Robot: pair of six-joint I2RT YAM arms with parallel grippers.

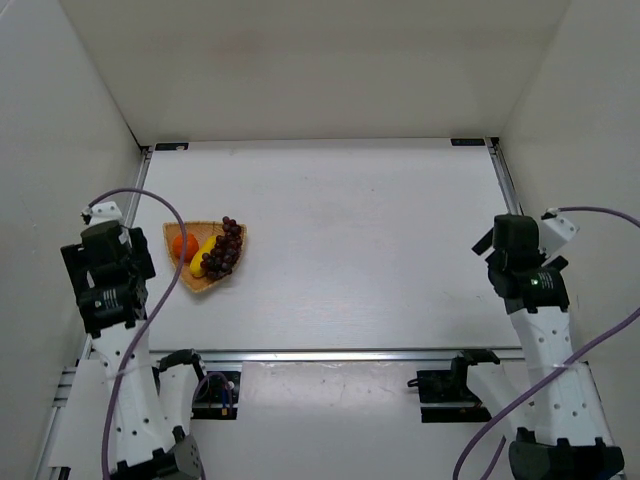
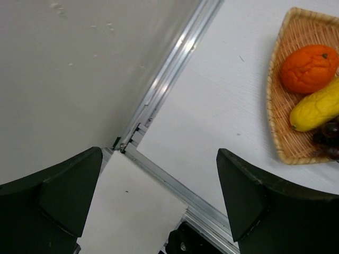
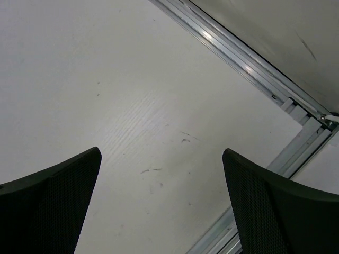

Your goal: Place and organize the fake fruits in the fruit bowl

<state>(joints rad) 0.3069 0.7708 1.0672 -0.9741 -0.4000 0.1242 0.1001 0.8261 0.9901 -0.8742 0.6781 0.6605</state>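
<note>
The tan wicker fruit bowl (image 1: 233, 236) sits at the table's left side. In it lie the round orange (image 1: 184, 246), the yellow lemon-like fruit (image 1: 203, 254) and the dark purple grapes (image 1: 224, 249). The left wrist view shows the bowl (image 2: 277, 100) at the right edge with the orange (image 2: 309, 68), the yellow fruit (image 2: 316, 108) and a bit of the grapes (image 2: 329, 138). My left gripper (image 2: 159, 182) is open and empty, left of the bowl over the table's near-left corner. My right gripper (image 3: 161, 180) is open and empty above bare table at the right.
White walls enclose the table on three sides. An aluminium rail (image 1: 330, 354) runs along the near edge, and rails run along the left side (image 2: 169, 69) and right side (image 3: 249, 63). Purple cables hang from both arms.
</note>
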